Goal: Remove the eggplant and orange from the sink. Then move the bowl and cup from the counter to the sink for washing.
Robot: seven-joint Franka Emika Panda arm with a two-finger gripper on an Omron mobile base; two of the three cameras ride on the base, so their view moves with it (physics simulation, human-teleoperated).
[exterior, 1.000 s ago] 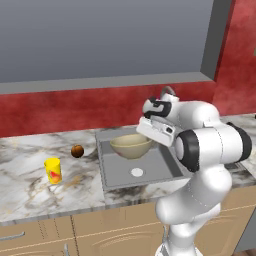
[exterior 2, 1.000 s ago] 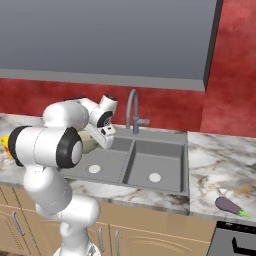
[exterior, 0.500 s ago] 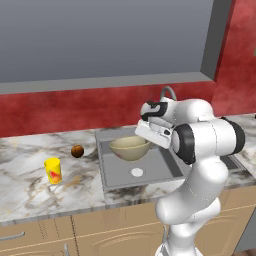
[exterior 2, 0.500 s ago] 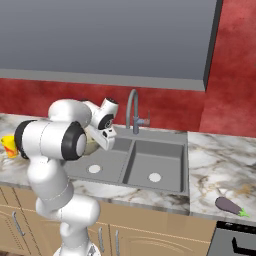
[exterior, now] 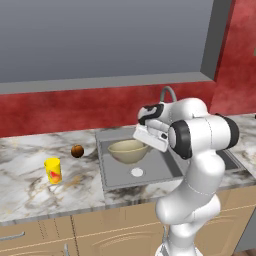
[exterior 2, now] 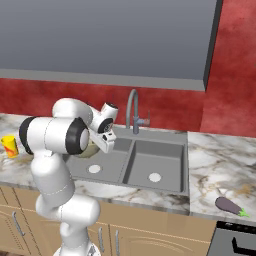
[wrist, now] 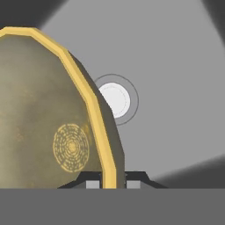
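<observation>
Over the left basin of the sink [exterior: 112, 172] the bowl [exterior: 128, 150] hangs clear of the basin floor, its tan-yellow rim level and its speckled beige inside facing up, with the white round drain [exterior: 137, 172] showing just below and in front of it. At the bowl's right edge the gripper [exterior: 149, 141] is clamped on the rim: in the hand view the two dark finger tips sit close on either side of the yellow rim [wrist: 103, 149], one against the inner wall and one against the outer, and the same drain [wrist: 114, 99] appears beyond the bowl's edge on the grey basin floor. From the right base view the white arm covers most of the bowl, of which a sliver [exterior 2: 90, 149] shows beside the hand, and the curved grey tap [exterior 2: 133, 110] stands behind the divider between the two basins. On the marble counter [exterior: 30, 180] left of the sink, the orange [exterior: 77, 151] rests near the sink's left rim, and the bright yellow cup [exterior: 53, 170] with its red-orange mark stands upright farther left and nearer the front edge, apart from the orange. Well off to the right of the sink, the purple eggplant [exterior 2: 229, 205] lies on its side on the counter near the front edge.
</observation>
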